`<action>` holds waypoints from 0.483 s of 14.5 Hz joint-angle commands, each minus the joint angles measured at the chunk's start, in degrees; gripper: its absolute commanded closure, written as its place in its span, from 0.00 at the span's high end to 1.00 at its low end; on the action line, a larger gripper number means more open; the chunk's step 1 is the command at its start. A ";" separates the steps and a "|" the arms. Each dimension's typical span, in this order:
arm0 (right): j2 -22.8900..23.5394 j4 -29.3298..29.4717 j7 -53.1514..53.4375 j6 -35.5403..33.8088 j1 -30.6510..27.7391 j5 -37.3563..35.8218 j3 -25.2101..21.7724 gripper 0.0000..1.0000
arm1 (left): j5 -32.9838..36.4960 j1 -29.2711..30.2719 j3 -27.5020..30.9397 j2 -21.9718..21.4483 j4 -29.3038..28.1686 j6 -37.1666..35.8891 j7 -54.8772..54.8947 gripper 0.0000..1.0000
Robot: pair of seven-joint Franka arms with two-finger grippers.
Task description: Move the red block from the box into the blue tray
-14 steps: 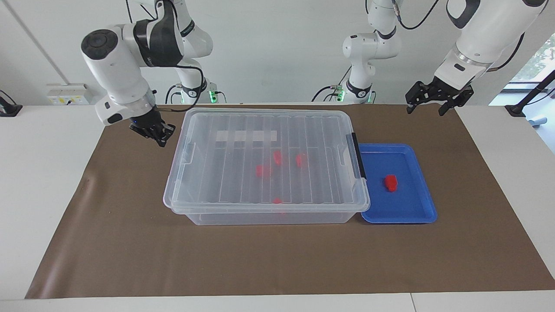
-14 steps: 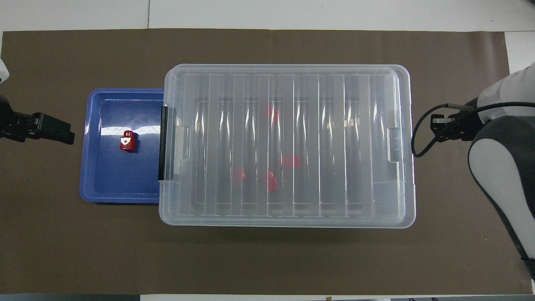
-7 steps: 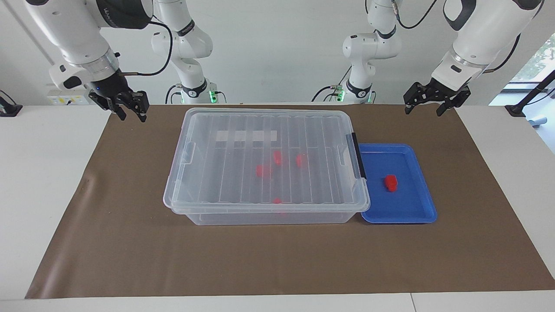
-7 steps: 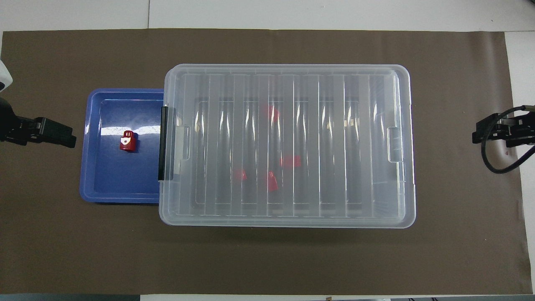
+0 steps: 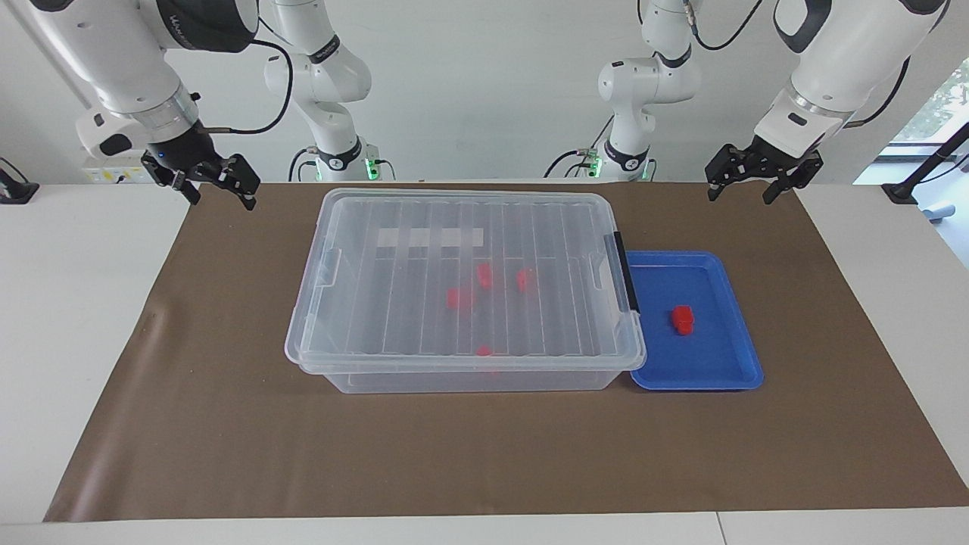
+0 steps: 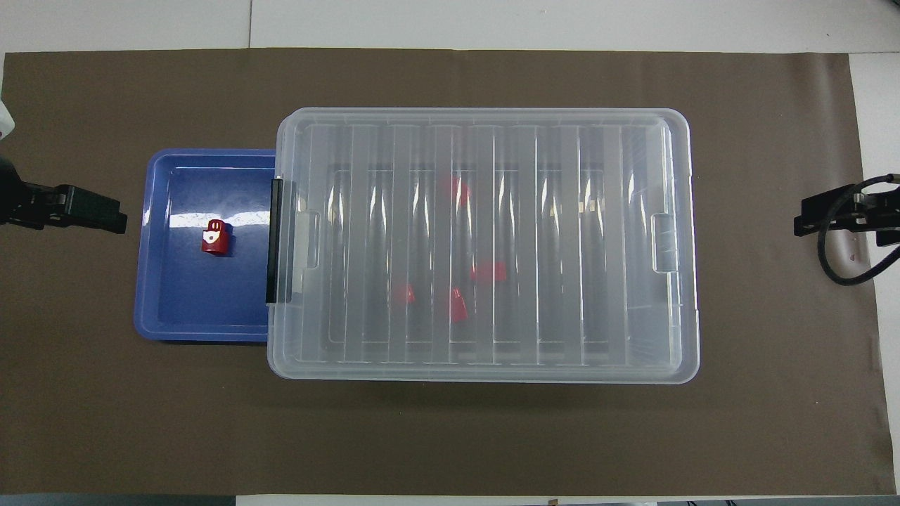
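Small red plastic block (image 5: pixel 683 319) lies in the shallow blue plastic tray (image 5: pixel 727 371), beside lidded clear plastic box (image 5: pixel 462 227). Left gripper (image 5: pixel 758 182) & right gripper (image 5: pixel 216 185) both spread, empty, over mat's side edges by the robots.

Robotics lab: robot arms (image 5: pixel 113 60) at papered table (image 5: pixel 227 424).

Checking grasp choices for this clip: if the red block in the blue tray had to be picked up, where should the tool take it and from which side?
Probably from straight above, fingers across the two longer flanks of the red block. It lies alone and flat in the blue tray, clear of the rim, and the box overhangs one tray edge, so a sideways approach looks cramped. The left tool, open, is closest.
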 commanded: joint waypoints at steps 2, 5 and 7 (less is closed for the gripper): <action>0.11 -0.18 -0.98 0.75 3.10 0.51 -3.95 1.00 | -0.55 -0.12 0.14 -1.33 -2.01 2.32 0.74 1.00; -0.06 -0.27 -0.98 0.75 2.49 0.42 -3.69 1.00 | -0.55 -0.03 0.14 -1.50 -2.19 1.53 0.47 1.00; -0.06 -0.18 -0.98 0.92 2.67 0.60 -3.69 1.00 | -0.55 -0.03 0.14 -1.50 -2.19 1.44 0.47 1.00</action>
